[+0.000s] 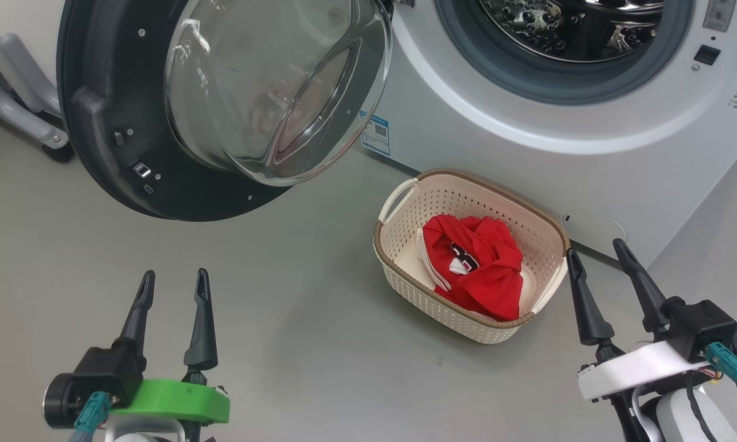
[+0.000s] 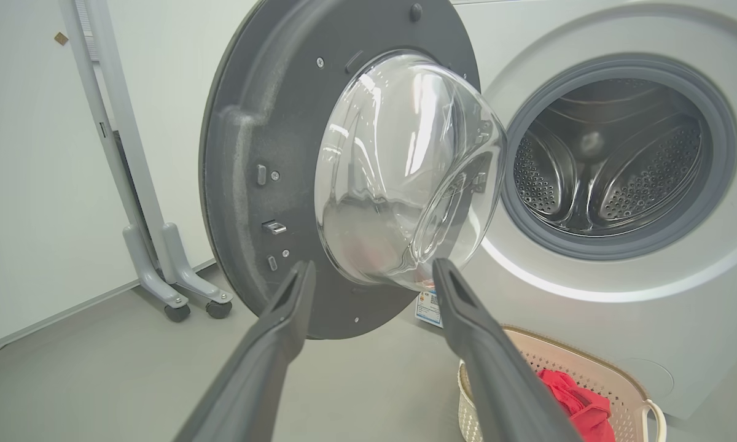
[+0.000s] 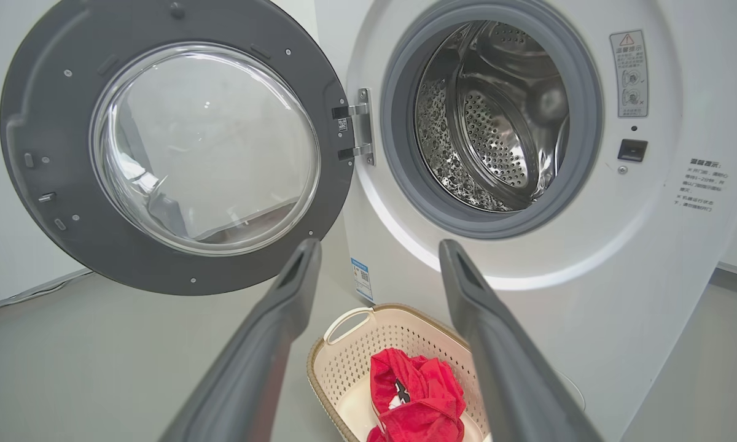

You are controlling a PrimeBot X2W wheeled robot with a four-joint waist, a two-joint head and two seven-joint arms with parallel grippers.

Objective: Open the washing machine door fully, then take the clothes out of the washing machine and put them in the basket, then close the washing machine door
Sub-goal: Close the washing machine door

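- Washing machine door (image 1: 221, 104) hangs wide open, swung out to the left of the washing machine (image 1: 467, 123). Its dark inner face and bulging glass bowl are turned toward the robot.
- Hinge (image 3: 359, 123) sits on the door's right edge, between the door and the drum (image 3: 497, 116) mouth. The free edge with the latch (image 2: 273, 227) is on the far left.
- Left gripper (image 1: 175, 273) is low on the left, below and short of the door. Its fingers are spread, hold nothing and point up at the door's lower rim.
- Right gripper (image 1: 594, 247) has its fingers spread too, also empty, just beside the right end of the basket (image 1: 405, 288) and well apart from the door.
- Left arm looks the nearer one for the door. The free edge lies up and to the left of its fingers.
- Clothes (image 1: 479, 264) lie bunched in the basket, which sits on the floor (image 1: 282, 344) just in front of the machine's lower panel.
- Drum looks empty in both wrist views, so probably only the closing is left.
- Likely move is to get behind or hook the latch-side edge and swing it right, about the hinge.
- Floor is smooth grey and bare between the fingers and the door.
- Wheeled stand (image 2: 172, 288) sits by the wall (image 2: 37, 153) behind the door, which may leave tight room behind the free edge.
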